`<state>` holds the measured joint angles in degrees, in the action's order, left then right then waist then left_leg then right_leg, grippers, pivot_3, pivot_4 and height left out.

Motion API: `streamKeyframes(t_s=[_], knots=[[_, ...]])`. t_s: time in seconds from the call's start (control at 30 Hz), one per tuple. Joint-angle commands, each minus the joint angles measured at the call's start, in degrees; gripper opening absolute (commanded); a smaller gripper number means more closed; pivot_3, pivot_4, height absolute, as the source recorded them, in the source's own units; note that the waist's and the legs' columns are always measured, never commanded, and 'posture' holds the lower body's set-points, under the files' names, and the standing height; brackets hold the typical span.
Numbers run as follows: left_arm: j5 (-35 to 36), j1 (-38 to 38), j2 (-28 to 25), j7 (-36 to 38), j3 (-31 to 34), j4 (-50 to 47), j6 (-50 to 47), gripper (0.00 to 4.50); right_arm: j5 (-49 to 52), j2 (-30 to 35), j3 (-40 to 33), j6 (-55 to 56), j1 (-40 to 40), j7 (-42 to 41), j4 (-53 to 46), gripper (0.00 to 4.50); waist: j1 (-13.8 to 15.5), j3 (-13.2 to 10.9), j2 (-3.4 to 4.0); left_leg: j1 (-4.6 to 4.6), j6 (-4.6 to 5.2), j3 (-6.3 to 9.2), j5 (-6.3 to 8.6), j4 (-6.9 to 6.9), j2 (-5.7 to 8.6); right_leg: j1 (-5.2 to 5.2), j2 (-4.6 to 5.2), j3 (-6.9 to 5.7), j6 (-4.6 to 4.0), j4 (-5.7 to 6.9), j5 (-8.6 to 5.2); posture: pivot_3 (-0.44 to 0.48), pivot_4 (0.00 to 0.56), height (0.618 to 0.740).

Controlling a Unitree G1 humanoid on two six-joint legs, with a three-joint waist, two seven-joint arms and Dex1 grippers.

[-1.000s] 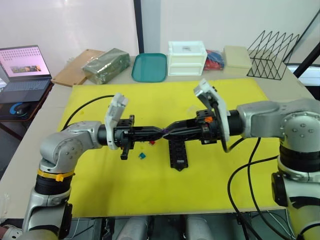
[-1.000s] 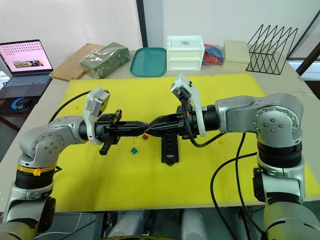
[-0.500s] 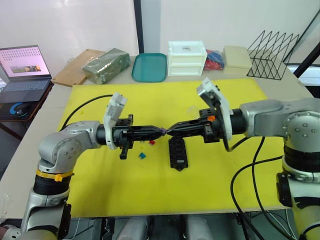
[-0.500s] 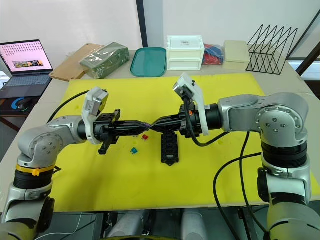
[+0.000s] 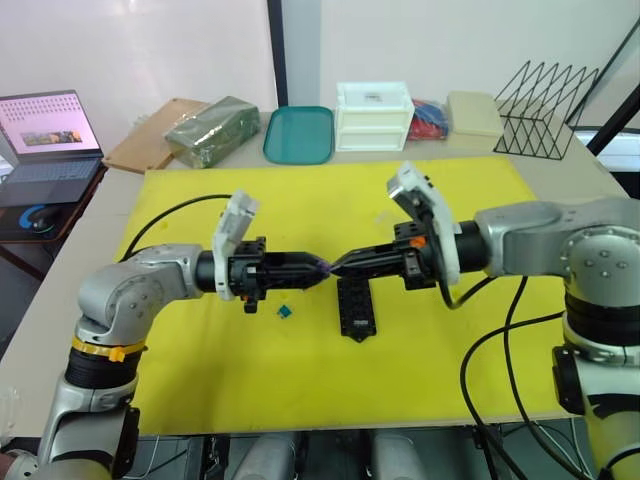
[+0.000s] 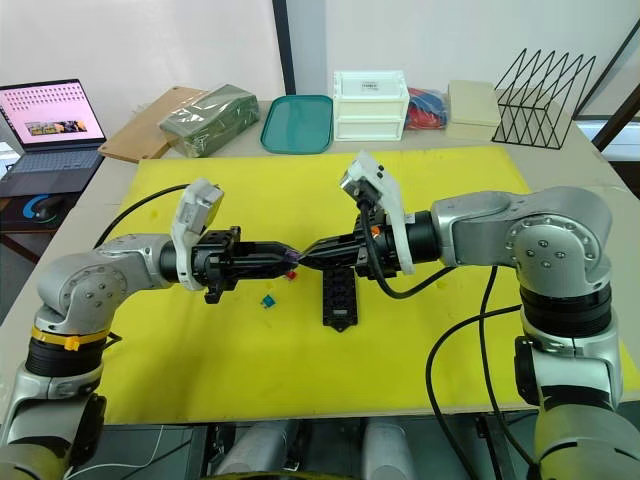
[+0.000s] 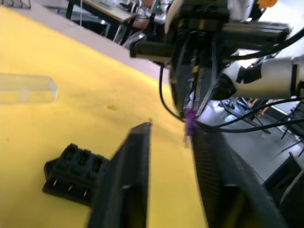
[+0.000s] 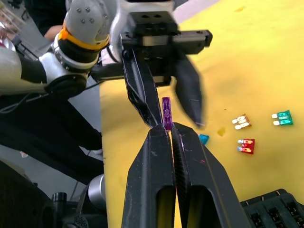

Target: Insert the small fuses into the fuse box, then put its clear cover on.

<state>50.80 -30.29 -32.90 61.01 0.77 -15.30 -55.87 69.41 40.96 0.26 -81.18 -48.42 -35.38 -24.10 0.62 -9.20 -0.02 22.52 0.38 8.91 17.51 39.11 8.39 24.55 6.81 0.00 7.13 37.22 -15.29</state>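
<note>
Tip-to-tip, right gripper [image 8: 167,130] pinches the purple fuse [image 8: 166,113]; left gripper [image 8: 176,111] spread.

Fuse box [image 5: 356,308]: far end hidden under the meeting grippers; slots too small to tell filled or empty. In the right wrist view it's cut off at the picture's corner. Clear cover [image 7: 26,89] cut by the left wrist view's edge. Left gripper [image 7: 171,142] fingers blurred. Purple fuse [image 8: 167,113]: lower end hidden between the right gripper [image 8: 171,130] fingers.
</note>
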Motion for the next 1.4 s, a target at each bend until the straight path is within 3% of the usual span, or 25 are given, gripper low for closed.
streamKeyframes(t_s=[0.03,0.17,0.2,0.37,0.77,1.4], knots=[[-0.4,-0.7,-2.8,2.1,-0.7,-2.4,1.1,2.86,-4.3,4.1,2.3,3.2,-0.4,-4.0,-3.0,0.0,0.0,0.0,0.0,0.0,0.0,0.0,0.0,0.0,0.0,0.0,0.0,0.0,0.0,0.0,0.0,0.0,0.15,0.74],[-4.5,0.8,-7.6,6.0,-4.1,-3.4,4.7,4.34,-14.5,11.3,8.8,11.5,1.4,-11.4,-5.4,0.0,0.0,0.0,0.0,0.0,0.0,-0.01,0.0,-0.03,0.0,0.01,0.0,0.0,0.0,-0.02,0.0,0.0,0.15,0.74],[-5.5,1.0,-8.2,6.6,-4.8,-3.3,5.6,4.44,-16.4,12.3,9.9,13.4,1.8,-13.0,-5.5,0.0,0.0,0.0,0.0,0.0,0.0,-0.01,0.0,-0.03,0.0,0.01,0.0,0.0,0.0,-0.03,0.0,0.0,0.15,0.74],[-17.2,1.8,-6.8,6.2,-12.3,0.8,16.8,4.44,-31.3,18.0,18.0,27.2,4.5,-21.7,-4.4,0.0,0.2,0.0,0.0,0.0,0.0,-0.03,0.0,-0.02,0.01,0.0,0.01,-0.01,0.0,-0.05,0.0,0.0,0.15,0.74],[-28.2,3.4,-2.5,5.5,-19.0,3.4,27.4,4.44,-42.0,17.3,20.9,35.0,8.1,-28.1,-4.1,0.0,0.2,0.0,-0.01,0.02,0.0,-0.04,0.0,-0.03,0.0,0.0,0.01,0.0,0.0,-0.06,0.0,0.0,0.15,0.74],[-28.8,4.5,-2.0,4.5,-18.2,2.3,27.3,4.44,-49.0,14.1,21.8,37.2,9.8,-30.9,-3.0,0.0,0.2,0.0,-0.01,0.01,0.0,-0.03,0.0,-0.04,0.0,0.01,0.0,0.0,0.0,-0.05,0.0,0.0,0.15,0.74]])
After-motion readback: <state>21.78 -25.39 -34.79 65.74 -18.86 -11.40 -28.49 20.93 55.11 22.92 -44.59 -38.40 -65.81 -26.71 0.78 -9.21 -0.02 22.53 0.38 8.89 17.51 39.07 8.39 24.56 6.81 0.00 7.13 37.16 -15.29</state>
